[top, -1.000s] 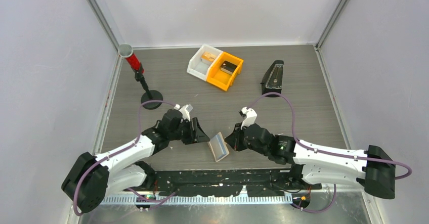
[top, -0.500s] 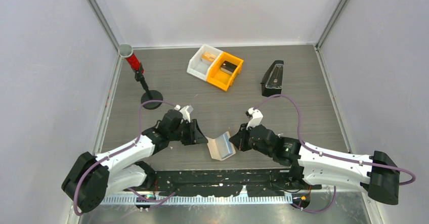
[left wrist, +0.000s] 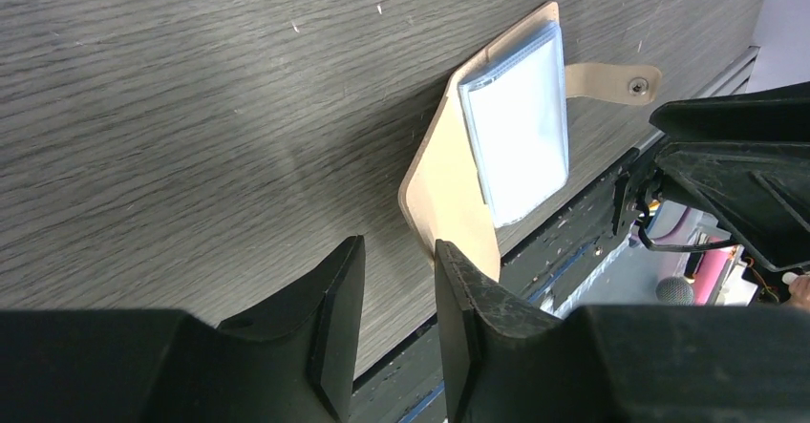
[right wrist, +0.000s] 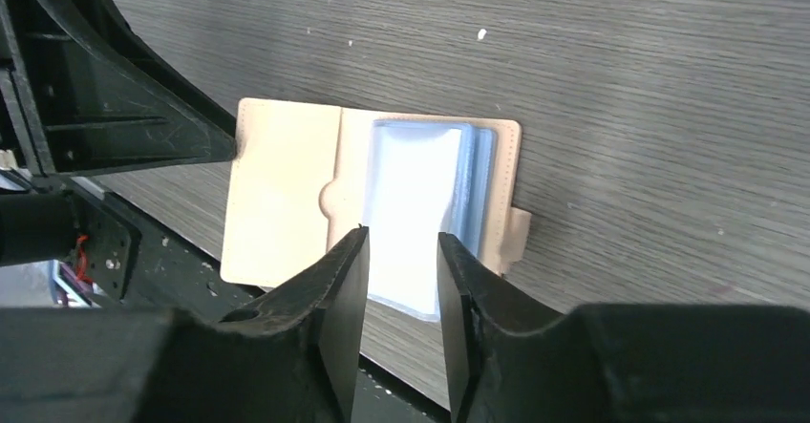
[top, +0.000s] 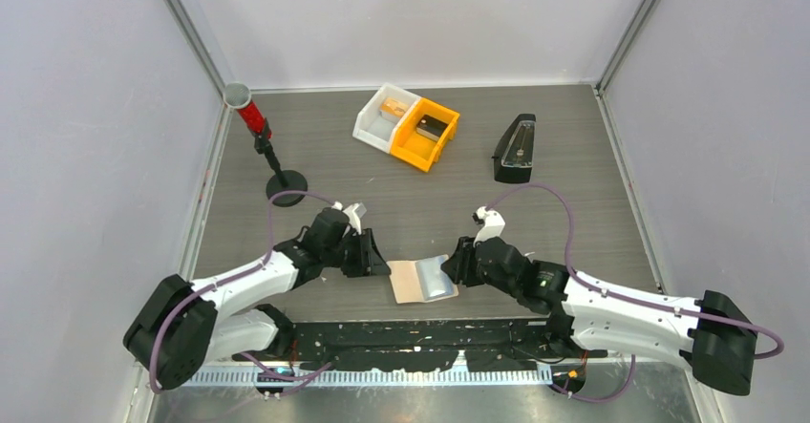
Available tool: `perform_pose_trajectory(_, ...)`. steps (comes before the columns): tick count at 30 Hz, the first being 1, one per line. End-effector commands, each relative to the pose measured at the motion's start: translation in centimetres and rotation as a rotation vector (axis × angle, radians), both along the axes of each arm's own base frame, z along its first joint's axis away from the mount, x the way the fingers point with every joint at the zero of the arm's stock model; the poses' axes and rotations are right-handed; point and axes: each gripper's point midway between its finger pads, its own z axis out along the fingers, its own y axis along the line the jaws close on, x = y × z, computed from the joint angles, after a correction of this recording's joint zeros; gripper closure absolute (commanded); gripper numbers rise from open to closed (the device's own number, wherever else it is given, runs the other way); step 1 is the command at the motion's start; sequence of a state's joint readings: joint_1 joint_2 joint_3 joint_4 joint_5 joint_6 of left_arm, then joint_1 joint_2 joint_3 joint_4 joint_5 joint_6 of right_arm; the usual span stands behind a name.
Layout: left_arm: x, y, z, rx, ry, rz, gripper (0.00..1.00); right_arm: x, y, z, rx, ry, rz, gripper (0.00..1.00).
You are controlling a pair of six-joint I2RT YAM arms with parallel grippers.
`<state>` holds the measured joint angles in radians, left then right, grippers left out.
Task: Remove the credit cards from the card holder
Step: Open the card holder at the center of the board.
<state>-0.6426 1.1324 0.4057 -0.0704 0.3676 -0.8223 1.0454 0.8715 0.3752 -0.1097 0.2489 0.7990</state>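
Lying open and flat near the front edge of the grey wood-grain surface (top: 573, 156), between the two arms, is the card holder (right wrist: 277, 194), tan, inner side up. One flap is bare. The other half carries the credit cards (right wrist: 420, 179) stacked in its pocket: the top one is pale blue-white, with light blue edges showing beside it and no other colours visible. A small tab (left wrist: 611, 81) with a snap sticks out from the card-side edge. At the bare flap's outer edge, low down, is the left tool (left wrist: 396, 280), jaws parted narrowly with only bare surface in the gap. One fingertip is at the flap's corner, but I can't tell if it makes contact. On the opposite side the right tool (right wrist: 401, 242) sits over the card stack, jaws parted narrowly and holding nothing, cards visible through the gap. Whether it touches them can't be told. The tools face each other with the holder between. At the far side a white bin (top: 382, 116) touches an orange bin (top: 427, 137), each with something small inside. A black wedge-shaped case (top: 516, 149) stands to their right, well apart, and a red cylinder (top: 250, 117) sits tilted on a black stand (top: 285, 186) at the far left.
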Motion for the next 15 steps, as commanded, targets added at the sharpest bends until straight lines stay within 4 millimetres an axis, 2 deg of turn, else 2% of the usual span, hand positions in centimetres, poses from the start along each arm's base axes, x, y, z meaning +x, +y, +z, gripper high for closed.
perform_pose_trajectory(1,1.3,-1.2,1.9,-0.045,-0.068,-0.022,0.65,0.4,-0.2,2.4,0.011,-0.024,-0.013,0.55)
perform_pose_trajectory(5,1.2,-1.5,2.0,-0.064,-0.062,-0.029,0.66,0.4,-0.1,4.9,0.008,-0.060,0.021,0.49)
perform_pose_trajectory(7,1.3,-2.0,2.5,-0.094,-0.065,-0.036,0.66,0.3,0.6,6.0,0.022,-0.068,0.055,0.49)
perform_pose_trajectory(12,1.3,-2.8,2.5,-0.127,-0.043,-0.048,0.65,0.3,2.2,4.6,0.008,-0.036,0.101,0.48)
perform_pose_trajectory(15,1.1,-3.1,2.7,-0.144,-0.027,-0.063,0.68,0.2,2.7,3.4,-0.010,-0.011,0.113,0.43)
